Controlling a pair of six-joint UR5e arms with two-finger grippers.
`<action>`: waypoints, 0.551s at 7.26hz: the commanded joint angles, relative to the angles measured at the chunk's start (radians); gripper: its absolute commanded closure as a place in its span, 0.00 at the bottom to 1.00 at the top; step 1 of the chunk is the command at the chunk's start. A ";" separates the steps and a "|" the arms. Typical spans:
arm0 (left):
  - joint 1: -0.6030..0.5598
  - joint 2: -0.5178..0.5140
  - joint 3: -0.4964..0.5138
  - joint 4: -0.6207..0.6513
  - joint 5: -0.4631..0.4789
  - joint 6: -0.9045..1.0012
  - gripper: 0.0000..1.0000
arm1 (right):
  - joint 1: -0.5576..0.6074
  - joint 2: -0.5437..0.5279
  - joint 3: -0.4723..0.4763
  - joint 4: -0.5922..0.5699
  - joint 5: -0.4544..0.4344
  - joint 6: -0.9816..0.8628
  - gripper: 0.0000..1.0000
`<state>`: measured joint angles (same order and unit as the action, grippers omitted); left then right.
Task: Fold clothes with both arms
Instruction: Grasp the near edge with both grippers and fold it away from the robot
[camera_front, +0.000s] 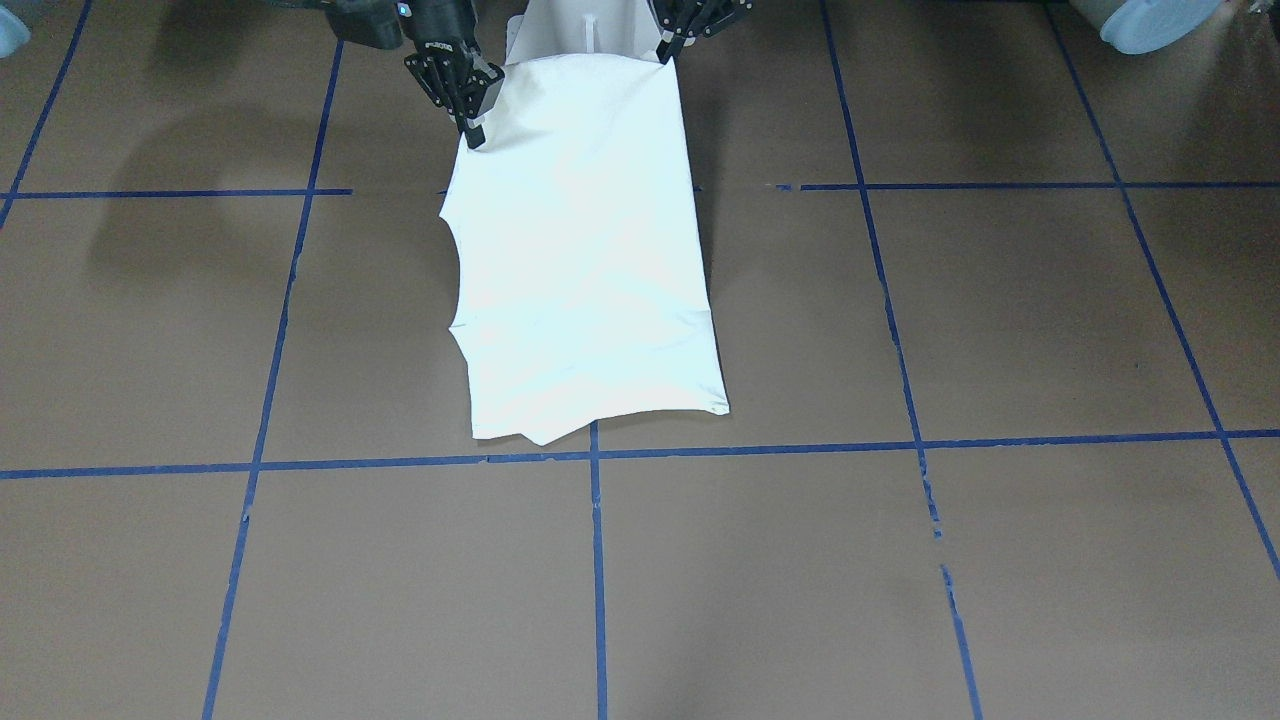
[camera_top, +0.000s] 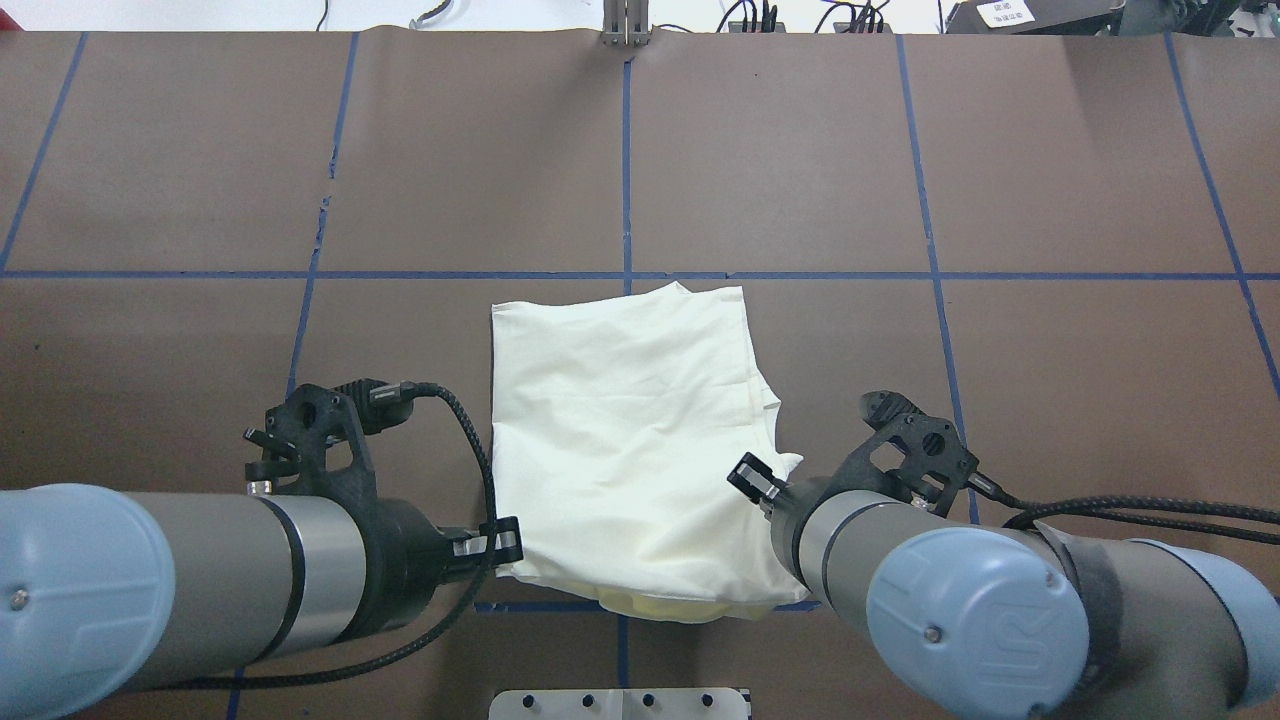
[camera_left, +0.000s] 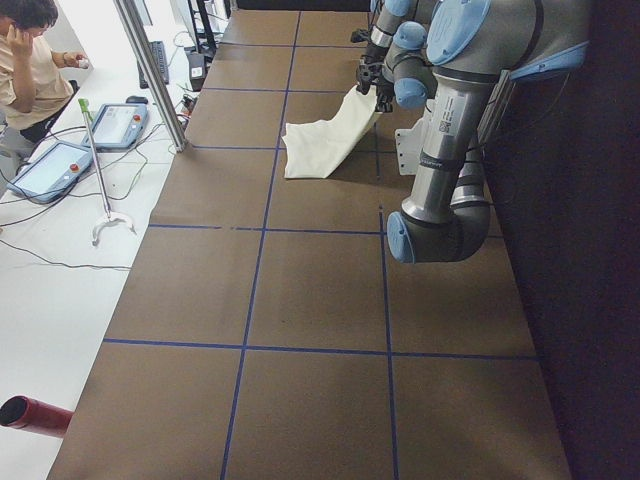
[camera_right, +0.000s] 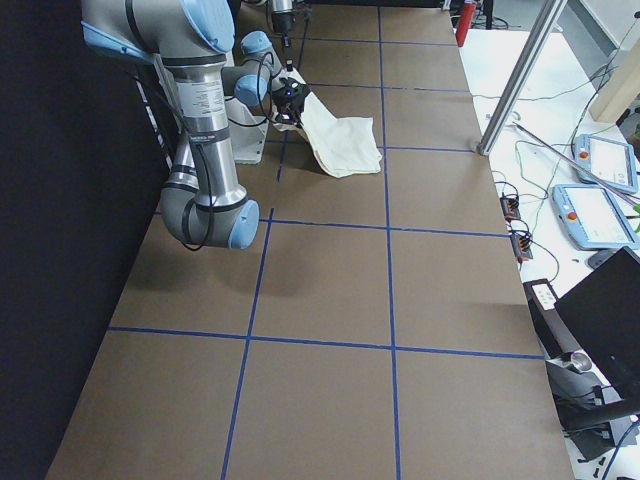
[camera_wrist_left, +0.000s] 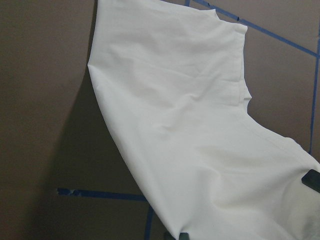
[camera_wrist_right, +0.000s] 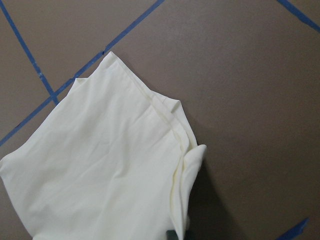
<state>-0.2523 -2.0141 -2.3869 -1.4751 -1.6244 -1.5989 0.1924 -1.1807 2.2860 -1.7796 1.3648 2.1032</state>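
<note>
Both clamped: left end effector (camera_front: 668, 48) and right end effector (camera_front: 474, 128) each grip a near corner of cream cotton T-shirt (camera_front: 585, 260); cloth slopes away from them onto brown desk (camera_front: 900, 560).

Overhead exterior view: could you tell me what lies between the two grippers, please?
Only the T-shirt, its near edge lifted, spans from the left gripper to the right gripper, as the overhead view shows.

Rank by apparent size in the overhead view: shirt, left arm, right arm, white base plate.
1. Tied: left arm and right arm. They look about alike, and both sit nearest the camera, so I won't split them.
2. shirt.
3. base plate, cut off by the frame's bottom edge.
</note>
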 joint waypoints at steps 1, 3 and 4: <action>-0.131 -0.041 0.102 -0.001 -0.031 0.135 1.00 | 0.092 0.076 -0.135 0.006 0.014 -0.043 1.00; -0.250 -0.124 0.263 -0.010 -0.057 0.233 1.00 | 0.166 0.110 -0.213 0.008 0.036 -0.074 1.00; -0.272 -0.135 0.326 -0.051 -0.057 0.249 1.00 | 0.197 0.154 -0.290 0.009 0.054 -0.081 1.00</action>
<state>-0.4818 -2.1239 -2.1439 -1.4925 -1.6772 -1.3821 0.3484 -1.0709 2.0745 -1.7717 1.4010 2.0356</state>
